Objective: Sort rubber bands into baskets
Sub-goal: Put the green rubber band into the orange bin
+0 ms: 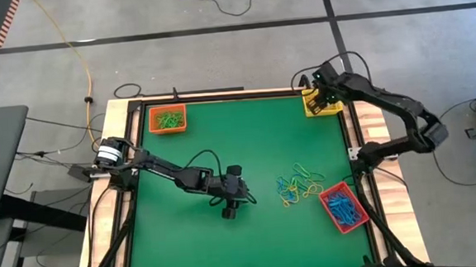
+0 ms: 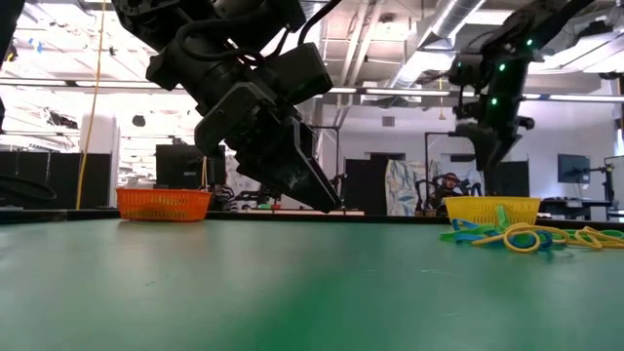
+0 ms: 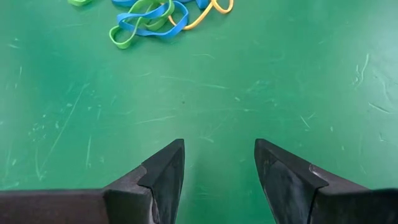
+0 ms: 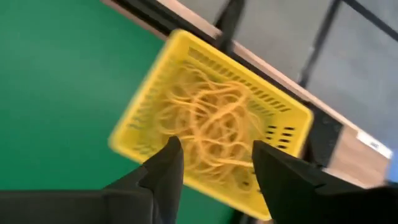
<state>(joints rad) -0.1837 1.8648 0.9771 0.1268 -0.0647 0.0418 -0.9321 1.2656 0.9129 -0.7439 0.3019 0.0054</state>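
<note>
Rubber bands (image 1: 301, 182) lie in a loose tangle of yellow, blue and green on the green surface (image 1: 195, 244), seen from above, just beside the red basket (image 1: 343, 207), which already holds blue ones. The orange basket (image 1: 168, 119) in the far left corner holds green ones, and the yellow basket (image 1: 321, 103) in the far right corner sits under my right claw (image 1: 324, 85). My left claw (image 1: 231, 202) is low over the surface, near the pile but apart from it, I judge so as to reach the next band.

From surface height, the left claw (image 2: 292, 166) hangs large and dark, tilted down. My right claw (image 2: 487, 146) is raised above the yellow basket (image 2: 490, 208). The bands (image 2: 522, 237) are thin soft loops, piled over one another.

My left wrist view shows my fingers (image 3: 165, 171) spread wide with nothing between them, only bare, scuffed green felt. The bands (image 3: 152, 18) lie ahead, green and blue loops interlaced with a yellow one.

My right wrist view shows my fingers (image 4: 165, 168) parted and empty, poised over the yellow basket (image 4: 143, 134), a slotted plastic tray heaped with thin yellow bands (image 4: 214, 127). By my judgement, that placement suits dropping yellow loops among their own colour.
</note>
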